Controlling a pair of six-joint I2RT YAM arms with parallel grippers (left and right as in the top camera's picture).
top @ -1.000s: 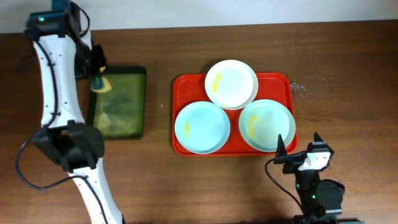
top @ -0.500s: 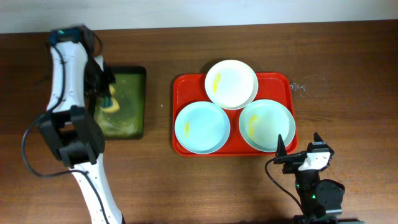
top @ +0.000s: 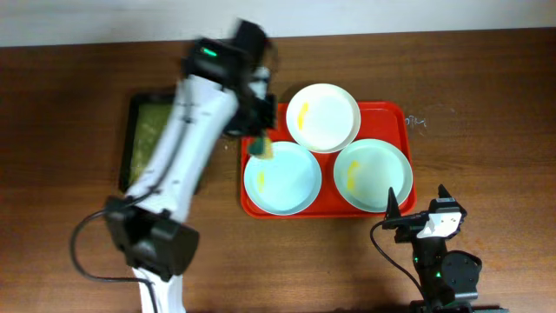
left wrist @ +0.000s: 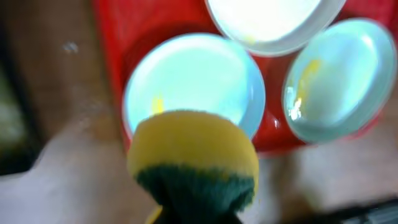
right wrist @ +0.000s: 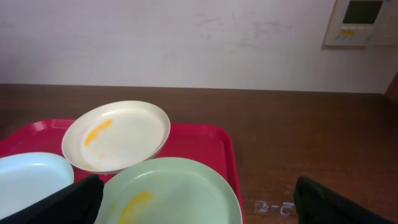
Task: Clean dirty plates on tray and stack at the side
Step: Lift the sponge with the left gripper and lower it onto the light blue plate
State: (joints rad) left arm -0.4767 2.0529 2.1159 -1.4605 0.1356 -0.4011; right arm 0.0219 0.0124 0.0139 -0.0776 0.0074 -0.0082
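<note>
No readable text or labels

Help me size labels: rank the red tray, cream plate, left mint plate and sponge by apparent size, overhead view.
1. red tray
2. left mint plate and cream plate: too alike to rank
3. sponge, smallest

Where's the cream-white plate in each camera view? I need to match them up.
Overhead: cream-white plate upper centre, overlapping the red tray's top rim.
Left wrist: top edge, right of centre, blurred.
Right wrist: left of centre.
Shared landmark: the red tray under it.
</note>
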